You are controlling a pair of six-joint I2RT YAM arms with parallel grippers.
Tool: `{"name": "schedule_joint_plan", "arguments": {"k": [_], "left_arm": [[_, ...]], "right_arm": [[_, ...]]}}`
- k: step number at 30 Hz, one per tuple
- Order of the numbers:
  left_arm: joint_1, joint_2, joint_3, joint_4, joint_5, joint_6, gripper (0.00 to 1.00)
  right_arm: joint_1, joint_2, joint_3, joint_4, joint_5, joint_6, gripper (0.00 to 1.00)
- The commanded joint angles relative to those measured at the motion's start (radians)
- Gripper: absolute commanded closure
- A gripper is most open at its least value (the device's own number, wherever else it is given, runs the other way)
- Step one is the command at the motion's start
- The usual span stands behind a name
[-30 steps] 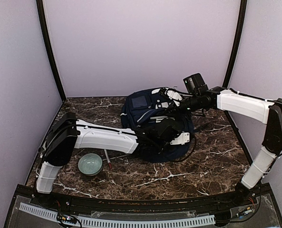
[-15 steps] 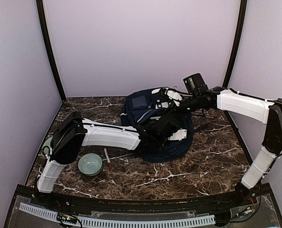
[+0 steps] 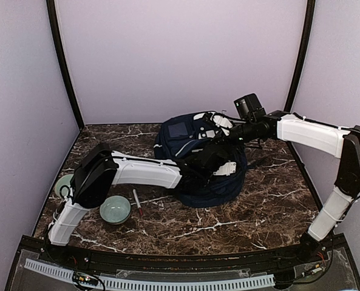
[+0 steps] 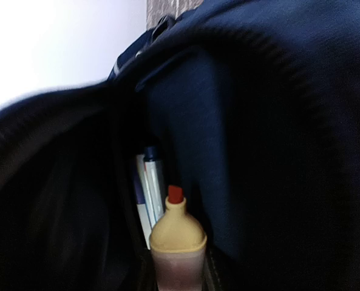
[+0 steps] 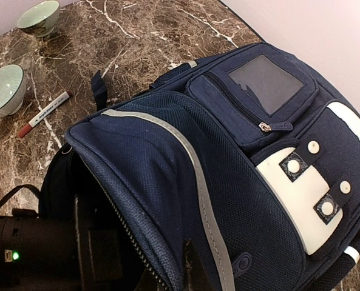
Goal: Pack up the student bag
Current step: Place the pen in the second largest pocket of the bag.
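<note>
1 bag (image 3: pixel 181 138) lies at the back centre of the table (image 3: pixel 261 209). Its mouth is held up by the right gripper (image 3: pixel 215 128), pinched together on the rim. Inside the mouth, a small bottle is clamped in the left gripper (image 3: pixel 223 164). Insertion is judged under way. Deeper lowering beside the stowed items (image 4: pixel 148 182), then release, is called for.

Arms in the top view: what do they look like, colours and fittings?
Both the left arm and right arm have white shells with black joints. A black camera box sits at the right wrist. A green light glows on the left wrist.
</note>
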Motion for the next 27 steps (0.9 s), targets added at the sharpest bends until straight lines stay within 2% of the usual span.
{"name": "schedule_joint_plan", "arguments": {"k": [1,7,14,17,27], "left_arm": [[0.039,0.021,0.027,0.044,-0.05,0.032,0.95],[0.035,0.02,0.037,0.041,-0.071,0.024,0.82],[-0.004,-0.053,-0.021,0.085,-0.068,0.029,0.74],[-0.019,-0.084,-0.041,0.087,-0.057,0.017,0.62],[-0.038,-0.128,-0.068,0.108,-0.079,0.023,0.54]], "right_arm": [[0.01,-0.053,0.024,0.046,-0.071,0.031,1.0],[0.01,-0.055,0.024,0.044,-0.071,0.031,1.0],[0.01,-0.055,0.023,0.046,-0.067,0.03,1.0],[0.01,-0.055,0.022,0.045,-0.067,0.03,1.0],[0.01,-0.056,0.024,0.046,-0.07,0.032,1.0]]}}
